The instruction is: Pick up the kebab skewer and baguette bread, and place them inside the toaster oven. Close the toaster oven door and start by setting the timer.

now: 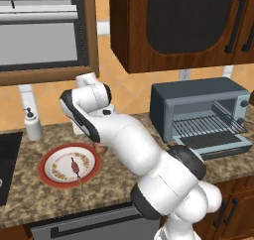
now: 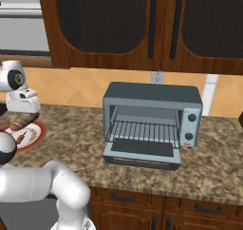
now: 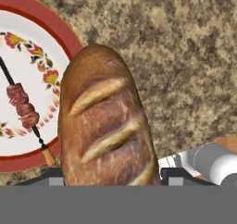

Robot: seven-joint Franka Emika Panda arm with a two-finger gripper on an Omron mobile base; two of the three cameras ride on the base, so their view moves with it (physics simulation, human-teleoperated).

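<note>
The golden-brown baguette bread (image 3: 104, 121) stands lengthwise between my gripper's (image 3: 113, 177) two dark fingertips, which are shut on its sides. It hangs over the right rim of the red-rimmed plate (image 3: 28, 63) and the granite beside it. The kebab skewer (image 3: 22, 106) lies on the plate, left of the loaf. From the right base view, the gripper (image 2: 21, 120) holds the baguette bread (image 2: 19, 125) at the far left, well left of the toaster oven (image 2: 152, 98). The toaster oven door (image 2: 142, 150) is folded down, baring the wire rack. The plate (image 1: 48, 157) with the skewer (image 1: 76, 167) sits left of my arm.
A white soap dispenser (image 1: 33, 125) stands behind the plate, and a dark sink edge (image 1: 7, 159) lies at the far left. The oven's knobs (image 2: 191, 117) are on its right strip. Dark wood cabinets (image 2: 123, 24) hang above. Bare granite (image 2: 76, 134) separates plate and oven.
</note>
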